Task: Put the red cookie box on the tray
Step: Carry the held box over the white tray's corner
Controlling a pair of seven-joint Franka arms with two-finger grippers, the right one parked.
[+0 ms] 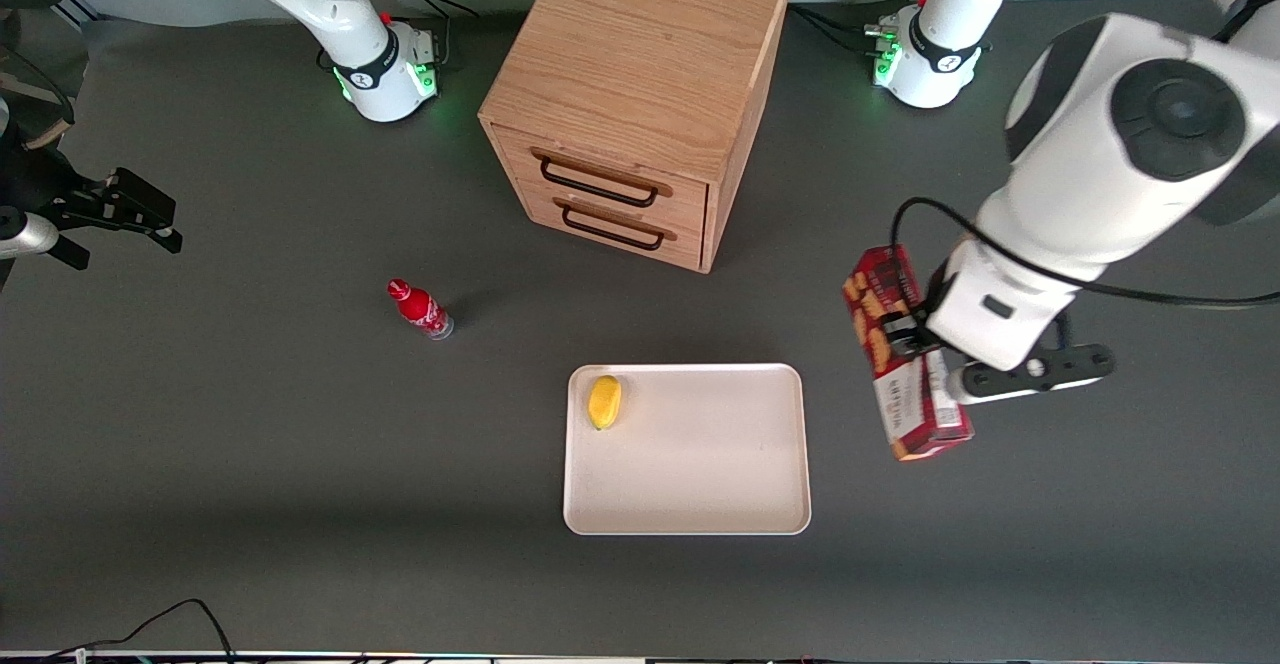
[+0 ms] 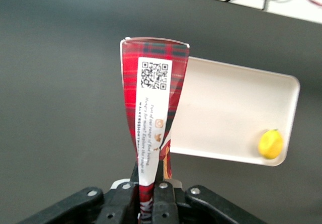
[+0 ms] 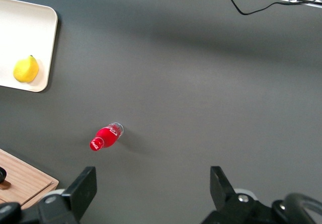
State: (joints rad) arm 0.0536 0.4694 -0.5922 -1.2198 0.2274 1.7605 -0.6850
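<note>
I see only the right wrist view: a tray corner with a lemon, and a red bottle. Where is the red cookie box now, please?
Observer: The red cookie box is held in the gripper, beside the tray, toward the working arm's end of the table.
Operator: Is the box over the tray?
Observer: No. In the front view, dark table shows between box and tray rim.
Operator: Where does the lemon sit?
Observer: The lemon lies in the tray corner nearest the red bottle; the remaining tray surface is bare.

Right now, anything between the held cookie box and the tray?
Nothing. The gripper is shut on the red cookie box, held beside the tray; the front view shows only bare table between them. The lemon lies on the tray.
</note>
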